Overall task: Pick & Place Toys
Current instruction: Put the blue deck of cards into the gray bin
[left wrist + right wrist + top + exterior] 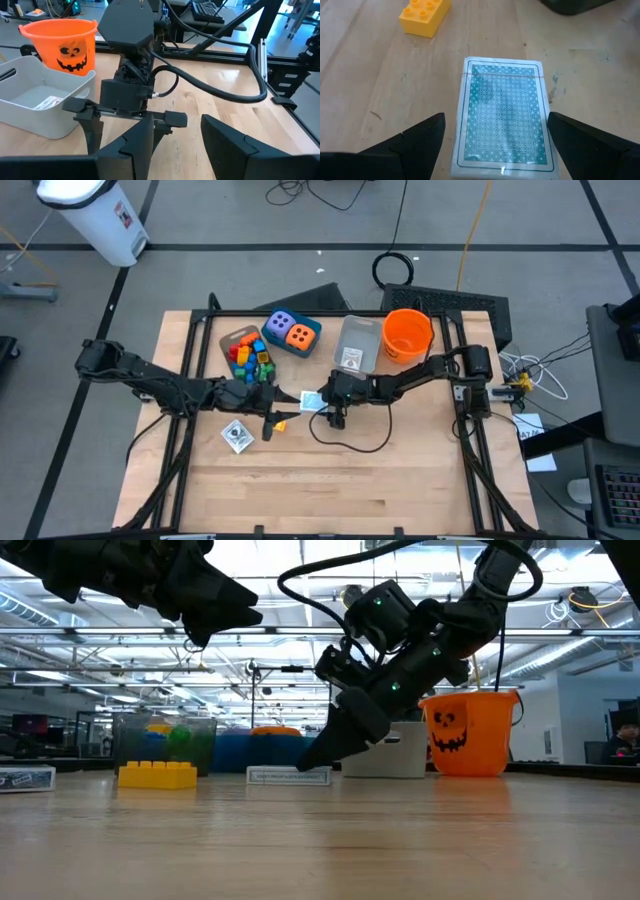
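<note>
Cards (503,116), a teal-backed deck lying flat on the wooden table (330,480), sit between the spread fingers (415,140) of the right gripper (495,145), which is released and holds nothing, its tips down near the tabletop on either side of the deck. Just beyond the deck lies a yellow brick (425,17), and the left gripper (172,145) hangs above the table close by, its fingers partly apart and empty. Further back stand the two dice (292,332), a pile of bricks (248,355), a grey bin (358,343) and an orange bucket (407,333).
</note>
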